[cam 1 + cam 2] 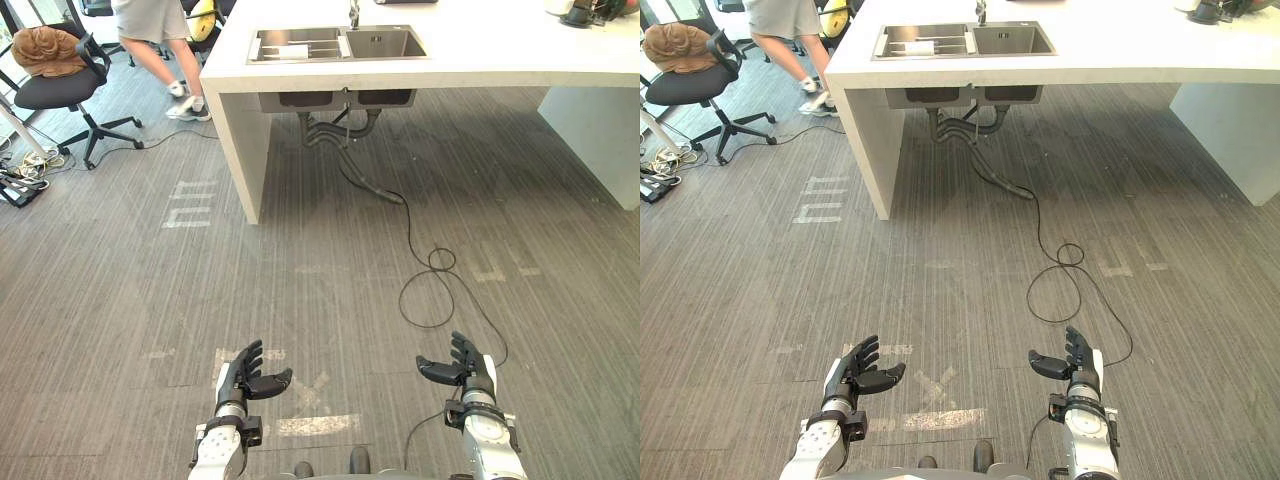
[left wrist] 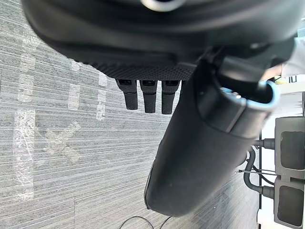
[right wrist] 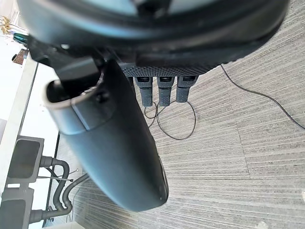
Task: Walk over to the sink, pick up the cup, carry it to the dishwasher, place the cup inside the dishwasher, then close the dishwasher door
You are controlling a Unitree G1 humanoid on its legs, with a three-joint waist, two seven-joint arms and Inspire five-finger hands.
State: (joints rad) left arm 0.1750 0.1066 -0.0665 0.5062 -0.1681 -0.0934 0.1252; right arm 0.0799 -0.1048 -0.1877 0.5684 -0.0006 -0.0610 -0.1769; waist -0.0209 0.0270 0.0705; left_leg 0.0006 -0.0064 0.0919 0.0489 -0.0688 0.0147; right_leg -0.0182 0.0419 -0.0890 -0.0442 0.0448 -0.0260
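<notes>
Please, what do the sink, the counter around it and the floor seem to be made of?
Sink: probably brushed stainless steel; it is grey with a dull metallic sheen.
Counter: a white, smooth, matt slab, perhaps stone or a composite; the look leaves it open.
Floor: grey, with fine parallel ribs in square blocks, likely carpet tile or textured vinyl.

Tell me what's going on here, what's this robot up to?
The robot stands on the grey floor, some way short of the white counter that has the sink set into it. Its left hand and right hand are held low in front, both open and empty, so no cup has been picked up yet. A person is mid-stride beside an office chair, left of the counter.
</notes>
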